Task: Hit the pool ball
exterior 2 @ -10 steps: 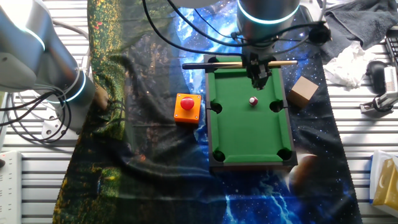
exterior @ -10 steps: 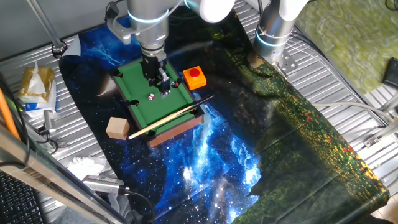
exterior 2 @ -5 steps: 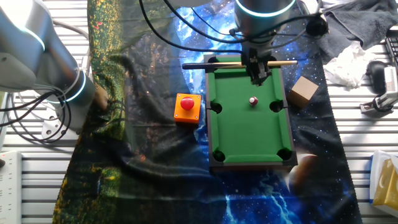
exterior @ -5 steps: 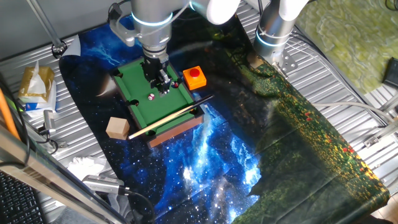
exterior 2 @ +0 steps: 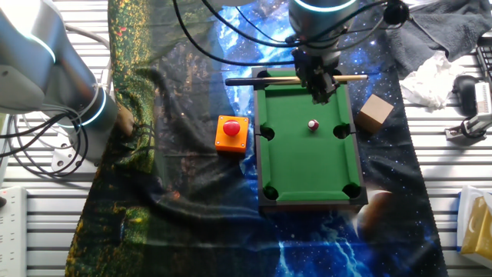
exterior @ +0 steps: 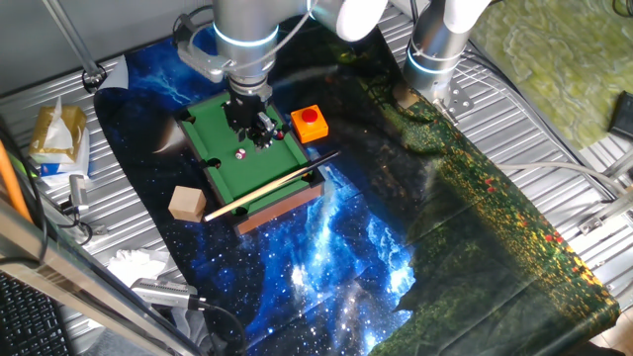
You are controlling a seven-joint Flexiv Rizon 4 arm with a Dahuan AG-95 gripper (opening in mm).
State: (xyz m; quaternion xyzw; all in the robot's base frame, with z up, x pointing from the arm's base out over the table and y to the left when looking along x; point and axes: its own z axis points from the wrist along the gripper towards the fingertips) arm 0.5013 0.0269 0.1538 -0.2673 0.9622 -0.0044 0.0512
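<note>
From my remote station: the pincer (exterior 2: 319,94) hangs over the cue-side end of the miniature pool table (exterior 2: 307,185), with the pool ball (exterior 2: 313,125) out on the green felt just ahead of it.

The relation I am steering by is simple. In the other fixed view, the ball lies a short way down the table's long axis from the pincer, toward the far pockets and close to the line between the two middle pockets. It sits near the pincer tip but apart from it, with bare felt between them. In one fixed view the same ball (exterior: 238,153) shows as a pale dot with a reddish mark, just beside and below the pincer (exterior: 259,136) in frame. A push along the table's length, away from the cue rail, looks to me like the stroke that would meet it.

The wooden cue (exterior 2: 307,78) lies across the end rail, crosswise to that line, behind the pincer rather than in its path.

I cannot tell how the pincer's jaws stand: the fingers read as one dark mass in both views. They grip nothing.

The orange box with a red button (exterior 2: 232,134) sits on the tabletop off the table's side, clear of the line.
</note>
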